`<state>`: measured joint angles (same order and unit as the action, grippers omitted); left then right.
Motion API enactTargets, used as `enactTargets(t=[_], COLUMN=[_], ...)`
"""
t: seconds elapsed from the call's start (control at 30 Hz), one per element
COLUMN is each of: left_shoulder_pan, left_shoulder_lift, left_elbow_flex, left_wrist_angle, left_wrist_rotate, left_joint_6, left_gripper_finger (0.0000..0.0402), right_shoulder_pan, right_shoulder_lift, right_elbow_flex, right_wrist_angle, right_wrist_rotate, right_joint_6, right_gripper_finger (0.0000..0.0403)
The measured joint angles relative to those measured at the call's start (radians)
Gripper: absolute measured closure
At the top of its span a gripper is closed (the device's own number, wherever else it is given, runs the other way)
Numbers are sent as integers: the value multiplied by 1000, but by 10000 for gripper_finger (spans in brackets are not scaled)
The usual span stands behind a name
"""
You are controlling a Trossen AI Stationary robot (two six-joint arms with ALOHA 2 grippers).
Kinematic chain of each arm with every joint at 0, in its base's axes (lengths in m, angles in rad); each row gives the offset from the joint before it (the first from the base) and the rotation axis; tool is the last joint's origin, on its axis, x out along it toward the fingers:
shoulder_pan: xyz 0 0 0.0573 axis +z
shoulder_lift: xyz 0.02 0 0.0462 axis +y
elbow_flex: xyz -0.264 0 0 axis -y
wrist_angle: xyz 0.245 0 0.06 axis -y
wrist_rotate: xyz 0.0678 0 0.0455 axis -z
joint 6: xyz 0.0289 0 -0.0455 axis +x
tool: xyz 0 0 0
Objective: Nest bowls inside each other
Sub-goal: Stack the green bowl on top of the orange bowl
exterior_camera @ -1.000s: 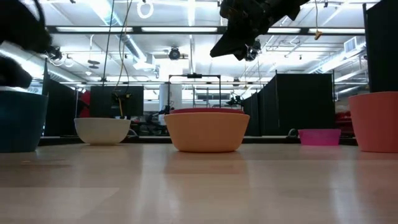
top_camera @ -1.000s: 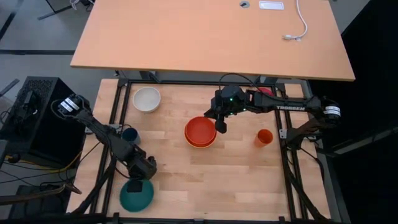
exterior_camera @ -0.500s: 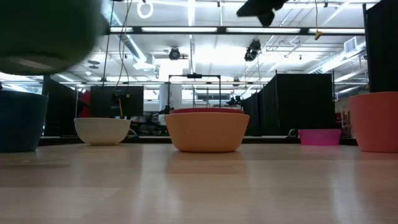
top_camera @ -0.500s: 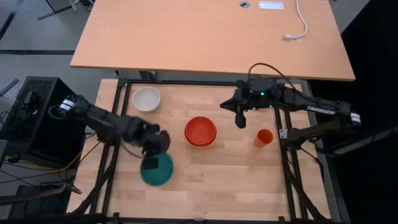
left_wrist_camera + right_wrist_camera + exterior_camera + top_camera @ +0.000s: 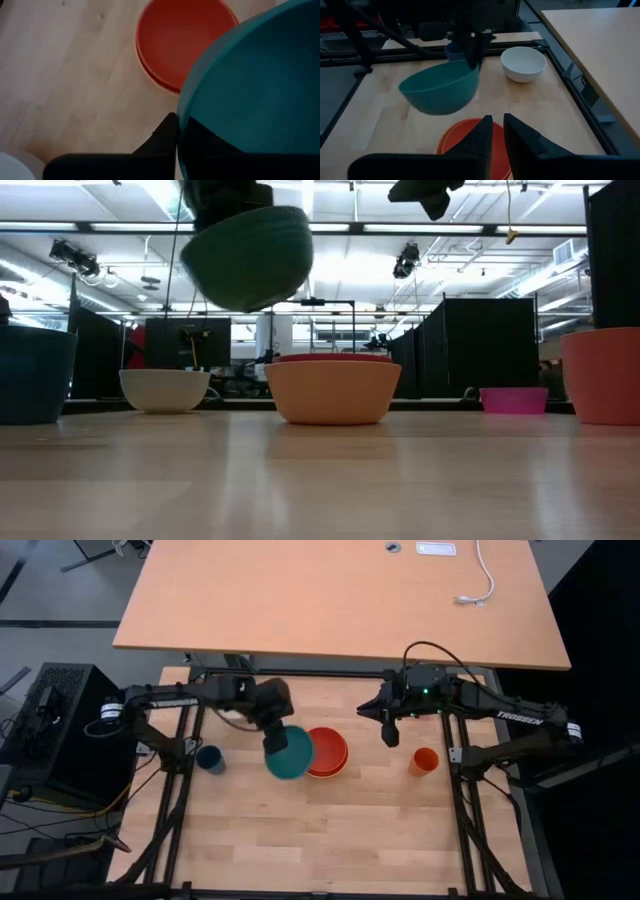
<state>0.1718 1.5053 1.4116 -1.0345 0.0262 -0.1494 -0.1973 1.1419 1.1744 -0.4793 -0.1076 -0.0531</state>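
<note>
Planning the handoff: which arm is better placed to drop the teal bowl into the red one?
Left. Its gripper holds the teal green plastic bowl in the air beside the red plastic bowl; the right gripper hangs empty, off to the other side.

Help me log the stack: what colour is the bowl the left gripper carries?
Teal green; the bowl shows best in the right wrist view.
</note>
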Motion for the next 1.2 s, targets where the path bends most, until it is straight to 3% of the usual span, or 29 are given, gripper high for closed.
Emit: enactTargets(t=[0.4,0.6,0.87,1.2], left_shoulder_pan=[92,119,156,160], left_shoulder_lift=[341,492,576,595], left_elbow_flex=[353,508,533,534], left_wrist_angle=[-110,-196,-201,-195], left_wrist_rotate=[84,95,144,143], left_joint_6=[124,175,194,194], left_gripper_finger=[402,402,402,402], right_shoulder_pan=[0,0,7,7], right_shoulder_lift=[0,0,-3,-3], right_elbow_flex=[0,0,0,0], right_wrist_angle=[-25,-59,-71,-70], right_wrist_rotate=[-1,-1,-1,-1], right_joint_6=[0,23,26,19], right_gripper_finger=[393,382,357,360])
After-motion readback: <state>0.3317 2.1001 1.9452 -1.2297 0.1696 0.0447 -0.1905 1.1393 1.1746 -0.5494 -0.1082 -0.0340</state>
